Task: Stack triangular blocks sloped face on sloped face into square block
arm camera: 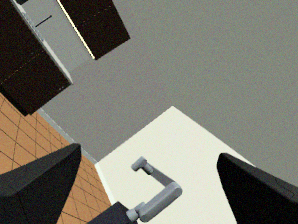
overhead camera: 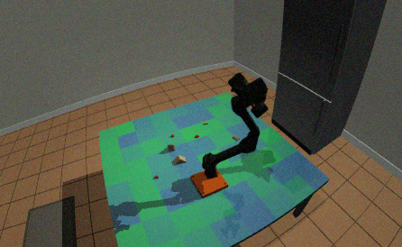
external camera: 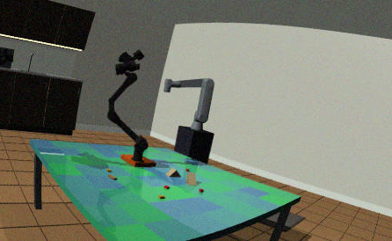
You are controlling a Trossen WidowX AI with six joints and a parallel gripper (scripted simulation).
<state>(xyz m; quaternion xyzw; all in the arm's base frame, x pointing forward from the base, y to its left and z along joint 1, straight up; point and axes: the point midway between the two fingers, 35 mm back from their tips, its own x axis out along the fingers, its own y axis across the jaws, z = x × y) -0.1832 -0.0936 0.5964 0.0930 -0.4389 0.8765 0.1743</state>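
Two tan triangular blocks lie apart on the green and blue table. One block (overhead camera: 179,160) (external camera: 172,172) sits nearer the arm's orange base (overhead camera: 209,182). The other block (overhead camera: 171,147) (external camera: 191,178) lies a short way from it. My gripper (overhead camera: 248,90) (external camera: 129,62) is raised high above the table on the stretched arm, far from both blocks. In the wrist view the two dark fingers stand wide apart with nothing between them, pointing at the wall and not the table.
Small red bits (overhead camera: 156,177) (overhead camera: 196,135) (overhead camera: 172,134), an orange bit (overhead camera: 205,123) and a small tan piece (overhead camera: 235,138) are scattered on the table. A grey second arm on a dark box (external camera: 194,132) stands beyond the table. A dark cabinet (overhead camera: 324,68) stands beside it.
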